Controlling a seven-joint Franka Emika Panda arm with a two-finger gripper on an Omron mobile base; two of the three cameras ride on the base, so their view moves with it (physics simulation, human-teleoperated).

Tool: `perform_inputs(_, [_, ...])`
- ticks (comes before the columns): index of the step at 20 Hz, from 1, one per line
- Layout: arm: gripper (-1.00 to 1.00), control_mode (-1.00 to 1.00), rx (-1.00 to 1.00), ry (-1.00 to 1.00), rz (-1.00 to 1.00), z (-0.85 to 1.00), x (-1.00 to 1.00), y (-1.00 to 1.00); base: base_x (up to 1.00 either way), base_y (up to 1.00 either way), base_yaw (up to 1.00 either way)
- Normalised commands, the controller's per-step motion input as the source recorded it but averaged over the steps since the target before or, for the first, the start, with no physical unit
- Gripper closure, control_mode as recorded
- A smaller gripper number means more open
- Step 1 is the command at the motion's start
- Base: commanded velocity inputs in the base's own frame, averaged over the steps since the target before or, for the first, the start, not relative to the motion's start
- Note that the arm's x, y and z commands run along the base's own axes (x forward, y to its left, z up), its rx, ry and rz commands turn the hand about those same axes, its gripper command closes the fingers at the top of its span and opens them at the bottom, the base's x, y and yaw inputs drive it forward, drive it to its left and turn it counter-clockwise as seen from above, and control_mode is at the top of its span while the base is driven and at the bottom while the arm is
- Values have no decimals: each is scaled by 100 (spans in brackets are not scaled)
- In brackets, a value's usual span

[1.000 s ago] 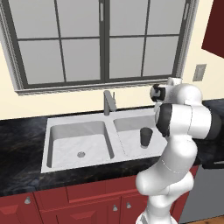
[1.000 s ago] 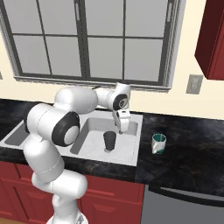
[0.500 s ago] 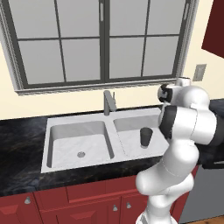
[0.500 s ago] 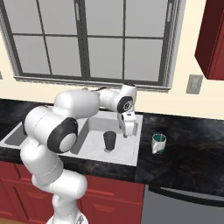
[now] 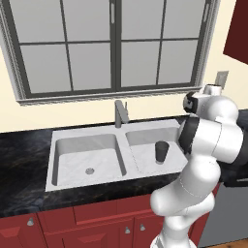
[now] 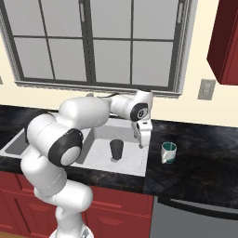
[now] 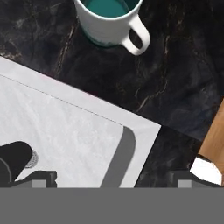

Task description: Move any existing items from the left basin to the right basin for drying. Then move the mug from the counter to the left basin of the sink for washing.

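Note:
The dark grey tumbler (image 5: pixel 162 151) (image 6: pixel 116 149) stands upright in the right basin (image 5: pixel 143 160) of the sink (image 5: pixel 50 177). The left basin (image 5: pixel 85 155) holds nothing. On the black counter (image 6: pixel 204 144), just right of the sink, sits the white mug (image 6: pixel 168 152) (image 7: pixel 109 22) with its teal inside. My gripper (image 6: pixel 141 141) (image 7: pixel 111 179) hangs open and empty over the sink's right rim (image 7: pixel 109 116), between tumbler and mug. In the hand view the mug lies ahead with its handle to the right, and the tumbler (image 7: pixel 15 159) shows at the lower left.
A grey faucet (image 5: pixel 120 112) rises behind the divider between the basins, under a wide window (image 5: pixel 114 43). A wall outlet (image 6: pixel 206 89) is at the right. Red cabinet fronts (image 5: pixel 87 227) run below the counter's front edge.
The hand has swung right and slightly down, from over the tumbler to the sink's right rim, nearer the mug. Tumbler and mug have stayed put.

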Motion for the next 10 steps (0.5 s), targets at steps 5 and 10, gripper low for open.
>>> perform_inputs(5, [-100, -100, -2, 0, 0, 5, -9, -38, 0, 0, 0])
perform_inputs(10, [-100, -100, -3, 0, 0, 9, -2, -38, 0, 0, 0])
